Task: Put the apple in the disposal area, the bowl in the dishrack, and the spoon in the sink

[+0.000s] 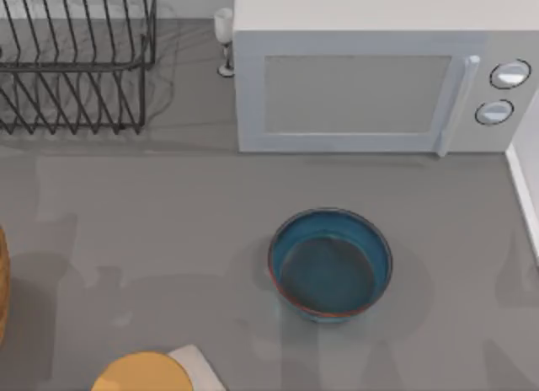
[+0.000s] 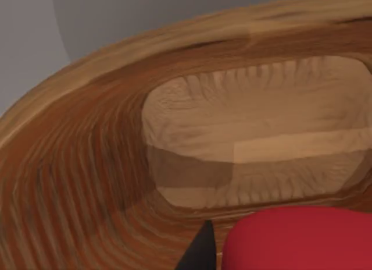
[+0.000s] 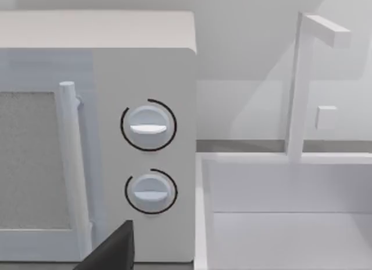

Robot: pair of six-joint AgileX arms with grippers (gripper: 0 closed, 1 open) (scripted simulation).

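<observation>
The red apple point(image 2: 296, 238) hangs close under my left wrist, above the hollow of a ribbed wooden basket point(image 2: 87, 165). My left gripper point(image 2: 256, 263) is shut on it, and one dark finger point(image 2: 197, 253) rests against the apple's side. That basket peeks in at the table's left edge point(image 1: 2, 281). The teal-blue bowl point(image 1: 330, 265) stands upright and empty mid-table. The black wire dishrack point(image 1: 76, 62) is at the back left. The white sink point(image 3: 279, 223) lies at the right, in front of my right gripper point(image 3: 113, 252). The spoon is out of view.
A white microwave point(image 1: 379, 71) fills the back centre, with a small white glass point(image 1: 224, 37) to its left. A yellow-orange disc point(image 1: 141, 372) and a white flat piece point(image 1: 198, 364) lie at the front left. A tap point(image 3: 302, 84) rises behind the sink.
</observation>
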